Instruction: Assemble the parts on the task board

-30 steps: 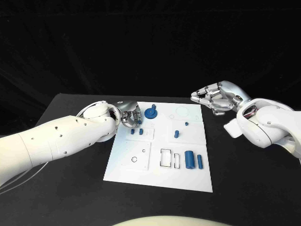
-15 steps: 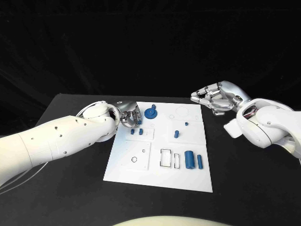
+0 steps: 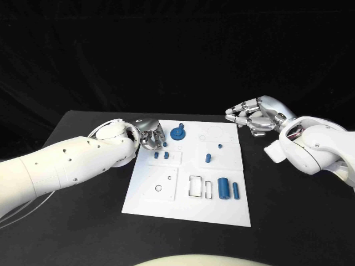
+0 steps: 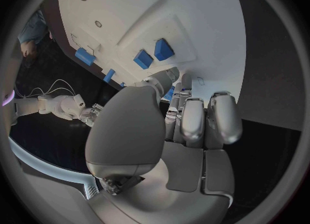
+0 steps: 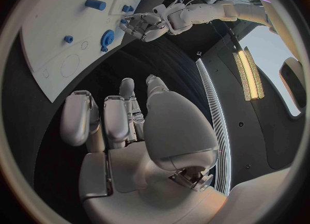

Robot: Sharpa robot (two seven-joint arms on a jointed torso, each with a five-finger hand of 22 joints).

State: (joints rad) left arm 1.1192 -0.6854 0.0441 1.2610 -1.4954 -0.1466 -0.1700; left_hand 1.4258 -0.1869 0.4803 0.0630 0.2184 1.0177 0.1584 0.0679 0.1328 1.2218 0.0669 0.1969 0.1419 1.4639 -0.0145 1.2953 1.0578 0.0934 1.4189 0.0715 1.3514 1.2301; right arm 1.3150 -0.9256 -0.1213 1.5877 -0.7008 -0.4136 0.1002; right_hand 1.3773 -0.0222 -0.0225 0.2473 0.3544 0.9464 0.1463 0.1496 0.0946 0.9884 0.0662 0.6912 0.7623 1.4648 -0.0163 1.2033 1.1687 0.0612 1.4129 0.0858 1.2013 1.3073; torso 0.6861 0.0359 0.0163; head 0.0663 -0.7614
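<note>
Task board [image 3: 186, 188] mid-desk; blue parts on it, gear [image 3: 178, 133] by far edge. Left robot hand [image 3: 151, 134] beside gear, fingers curled, empty; right robot hand [image 3: 256, 114] off board, curled, empty. Parts prob. light, rigid, slick: pinch by sides.

Dim black surroundings, brightly lit task board [image 3: 189, 183], fisheye-bent wrist views.

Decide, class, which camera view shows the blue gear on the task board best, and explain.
The head view: the blue gear sits unobstructed on the task board, beside the left hand. The right wrist view shows the gear small and warped; in the left wrist view I cannot pick it out.
</note>
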